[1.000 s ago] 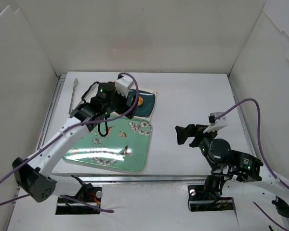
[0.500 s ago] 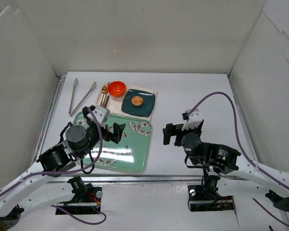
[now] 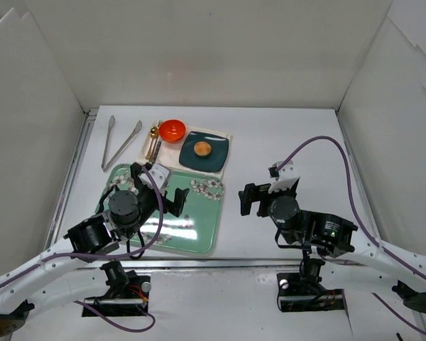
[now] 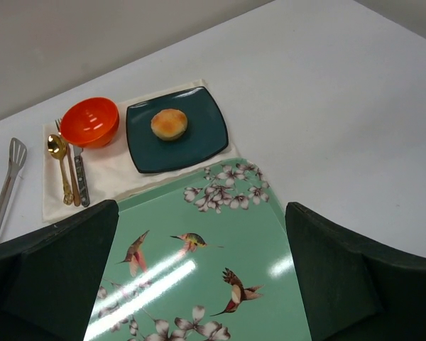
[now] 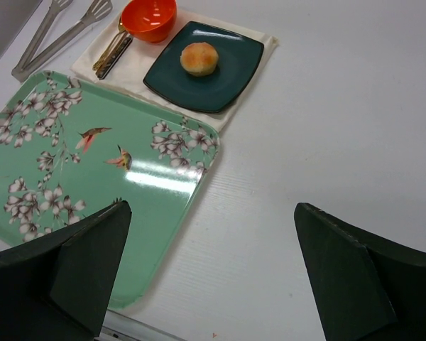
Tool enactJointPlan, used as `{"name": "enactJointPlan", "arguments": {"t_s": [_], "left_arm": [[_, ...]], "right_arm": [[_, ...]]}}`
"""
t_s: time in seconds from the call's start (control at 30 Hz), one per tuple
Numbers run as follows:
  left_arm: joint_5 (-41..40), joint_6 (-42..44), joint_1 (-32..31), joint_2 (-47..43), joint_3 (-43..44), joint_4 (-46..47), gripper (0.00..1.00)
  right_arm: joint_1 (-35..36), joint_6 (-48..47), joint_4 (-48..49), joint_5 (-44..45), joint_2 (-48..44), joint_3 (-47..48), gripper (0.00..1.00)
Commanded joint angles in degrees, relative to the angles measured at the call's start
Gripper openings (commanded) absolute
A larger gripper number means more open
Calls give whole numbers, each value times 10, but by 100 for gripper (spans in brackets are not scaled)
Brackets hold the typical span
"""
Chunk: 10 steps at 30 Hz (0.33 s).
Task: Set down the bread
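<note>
The bread (image 3: pixel 202 148) is a small golden-brown bun lying on a dark teal square plate (image 3: pixel 214 158) at the back of the table. It also shows in the left wrist view (image 4: pixel 169 123) and the right wrist view (image 5: pixel 199 58). My left gripper (image 3: pixel 161 198) is open and empty, held above the green floral tray (image 3: pixel 195 234), well short of the plate. My right gripper (image 3: pixel 253 198) is open and empty over bare table to the right of the tray.
An orange-red bowl (image 3: pixel 172 130) sits left of the plate on a cream cloth (image 3: pixel 172 153), with gold cutlery (image 3: pixel 153 141) beside it. Metal tongs (image 3: pixel 119 143) lie at the far left. White walls enclose the table on three sides.
My left arm pulled back from over the plate to low above the tray, uncovering the bread on the plate. My right gripper shifted left and now holds still.
</note>
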Motion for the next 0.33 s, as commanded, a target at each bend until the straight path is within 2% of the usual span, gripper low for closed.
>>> {"name": "enactJointPlan", "arguments": {"t_s": [0.0,0.3], "left_arm": [[-16,12,-7,2,4,42,100],[-25,15,-7,10,-2,44,100]], "right_arm": [[2,-4,23,10,-7,19,98],[3,-4,26,11,-1,21,98]]}}
